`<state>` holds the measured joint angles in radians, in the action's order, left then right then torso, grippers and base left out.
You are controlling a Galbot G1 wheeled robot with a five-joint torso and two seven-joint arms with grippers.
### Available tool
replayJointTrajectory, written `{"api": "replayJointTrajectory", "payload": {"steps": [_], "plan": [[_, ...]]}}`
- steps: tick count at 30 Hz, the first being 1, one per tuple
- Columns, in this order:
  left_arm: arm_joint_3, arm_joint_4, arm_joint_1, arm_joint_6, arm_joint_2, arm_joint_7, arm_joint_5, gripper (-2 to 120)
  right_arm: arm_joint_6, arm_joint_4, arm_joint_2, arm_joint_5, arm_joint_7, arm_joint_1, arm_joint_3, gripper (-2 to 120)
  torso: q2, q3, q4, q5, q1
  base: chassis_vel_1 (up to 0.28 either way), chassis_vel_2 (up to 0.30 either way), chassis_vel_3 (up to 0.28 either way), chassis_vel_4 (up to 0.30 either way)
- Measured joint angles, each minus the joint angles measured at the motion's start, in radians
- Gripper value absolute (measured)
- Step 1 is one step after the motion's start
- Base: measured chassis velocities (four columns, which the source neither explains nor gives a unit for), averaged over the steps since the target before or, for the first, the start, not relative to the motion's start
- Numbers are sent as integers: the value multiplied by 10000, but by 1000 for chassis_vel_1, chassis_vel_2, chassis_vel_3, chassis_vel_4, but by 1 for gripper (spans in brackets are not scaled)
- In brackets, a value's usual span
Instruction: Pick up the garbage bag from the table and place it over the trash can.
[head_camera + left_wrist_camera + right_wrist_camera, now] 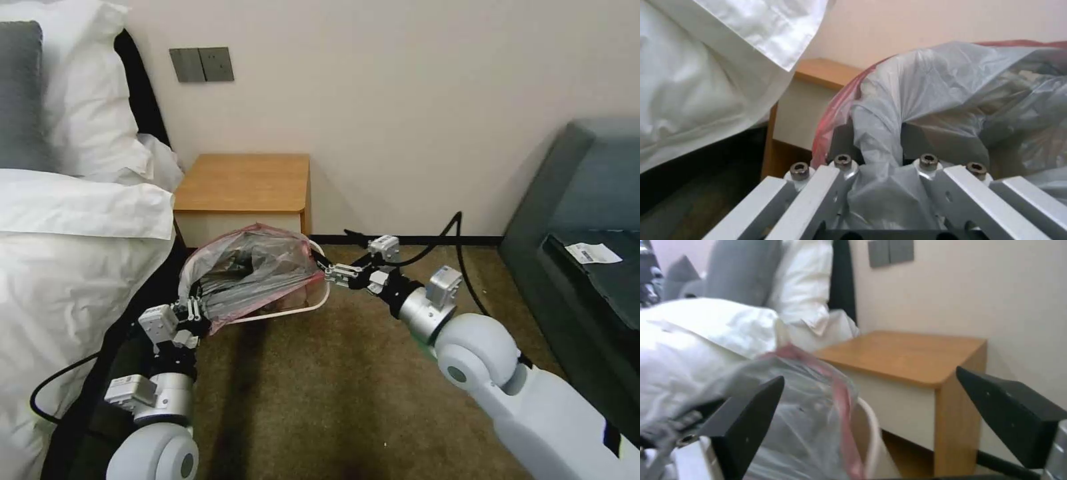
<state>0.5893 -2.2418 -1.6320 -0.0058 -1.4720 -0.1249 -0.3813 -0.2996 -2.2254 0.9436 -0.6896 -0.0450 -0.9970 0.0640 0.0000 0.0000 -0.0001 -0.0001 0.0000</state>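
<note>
Both grippers are at the thin, crinkly, translucent grey plastic garbage bag with the pinkish-red rim, which hangs off the floor over the small rectangular pale cream-green plastic trash can, just in front of the small orange-brown wooden table with the cream drawer front. Your left gripper is at the bag's near-left side, and its wrist view shows a fold of the grey film pinched up between its closed-in fingers. Your right gripper is at the bag's far-right edge; its wrist view shows two dark fingers spread wide with the film and red rim lying between them, nothing clamped.

Expect the bag to be almost weightless, limp and slippery: it will sag, cling and slide out of a loose pinch, and it may tear if you stretch it hard. Take it at the red rim, where the plastic looks doubled, on opposite sides so the mouth stays open.

As for contents, the bag looks empty, only folded on itself. You see just part of the can's rolled rim beneath the bag, so you cannot tell what, if anything, is inside. Nothing lies on the table top.
</note>
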Motion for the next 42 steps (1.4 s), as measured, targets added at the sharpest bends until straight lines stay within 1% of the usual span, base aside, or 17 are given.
{"api": "replayJointTrajectory", "payload": {"steps": [7,11,15,16,19,20,22,23,24,27,28,31,32,35,36,38,42], "plan": [[-69,-36,-3,0,-52,9,59,11,-35,52,46,-5,-72,92,-347,100,0,0,0,0,0,0,0,0,0],[-89,-105,-61,0,-47,44,89,11,-4,632,128,70,-77,422,-828,99,0,0,1,0,0,0,0,0,0],[-112,-185,-130,-5,-86,88,143,11,38,1244,353,-25,-241,840,-1108,86,0,0,2,2,-1,0,0,0,0],[-112,-185,-130,-5,-86,88,143,11,38,1244,353,-25,-241,840,-1108,86,0,0,2,2,-1,0,0,0,0],[-106,-185,-157,-24,-86,98,156,11,37,1275,369,-125,-316,959,-1141,69,0,1,2,0,-1,0,0,0,0],[-106,-185,-157,-24,-86,98,156,11,37,1275,369,-125,-316,959,-1141,69,0,1,2,0,-1,0,0,0,0],[-121,-180,-152,-29,-123,102,166,11,34,1246,350,-148,-349,937,-1142,58,0,0,1,0,-1,0,0,0,0],[-130,-168,-147,-30,-134,103,175,11,33,1236,344,-149,-360,915,-1143,54,0,0,1,0,0,0,0,0,0],[-130,-168,-147,-30,-134,103,175,11,33,1236,344,-149,-360,915,-1143,54,0,0,1,0,0,0,0,0,0],[-144,-151,-140,-31,-145,109,185,11,27,1165,336,-158,-391,867,-1142,41,0,1,0,0,-1,0,0,0,0],[-144,-151,-140,-31,-145,109,185,11,27,1165,336,-158,-391,867,-1142,41,0,1,0,0,-1,0,0,0,0],[-136,-140,-133,-32,-145,112,187,11,23,1156,338,-162,-419,847,-1142,25,0,0,0,0,0,0,0,0,0],[-136,-140,-133,-32,-145,112,187,11,23,1156,338,-162,-419,847,-1142,25,0,0,0,0,0,0,0,0,0],[-116,-123,-126,-32,-140,112,185,11,23,1156,350,-162,-443,841,-1174,11,0,0,0,1,-1,0,0,0,0],[-116,-123,-126,-32,-140,112,185,11,23,1156,350,-162,-443,841,-1174,11,0,0,0,1,-1,0,0,0,0],[-104,-107,-124,-33,-129,112,178,11,23,1152,353,-162,-447,842,-1185,2,0,0,0,0,0,0,0,0,0],[-90,-101,-125,-46,-104,116,160,11,21,1152,335,-186,-470,871,-1170,0,0,0,0,1,0,0,0,0,0]]}}
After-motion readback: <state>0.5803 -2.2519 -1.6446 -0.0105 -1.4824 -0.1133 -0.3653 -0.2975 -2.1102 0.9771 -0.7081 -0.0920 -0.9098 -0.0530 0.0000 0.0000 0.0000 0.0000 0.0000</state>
